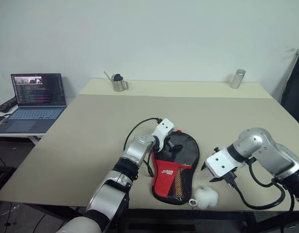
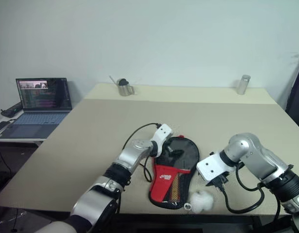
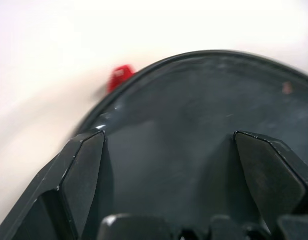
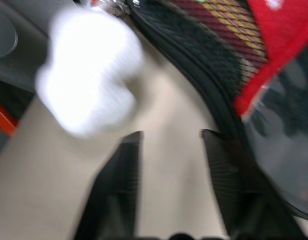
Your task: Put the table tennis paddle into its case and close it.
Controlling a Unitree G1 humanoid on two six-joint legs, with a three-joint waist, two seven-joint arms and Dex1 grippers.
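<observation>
The case (image 1: 176,165) lies flat near the table's front edge, its round black end pointing away from me and its red panel (image 1: 167,174) toward me. Red and yellow stripes show through its mesh pocket (image 4: 219,30); the rest of the paddle is hidden. My left gripper (image 1: 172,141) hovers open at the case's round end, with fingers (image 3: 83,170) spread wide above the black fabric and a small red zip tab (image 3: 119,76) beside them. My right gripper (image 1: 213,175) points down at bare table just right of the case, open, with nothing between its fingers (image 4: 118,175).
A white fluffy ball (image 1: 206,196) on a ring lies at the case's near end, close to the table's front edge. A metal jug (image 1: 119,82) and a metal cylinder (image 1: 237,78) stand at the far edge. An open laptop (image 1: 36,99) sits on a side table to the left.
</observation>
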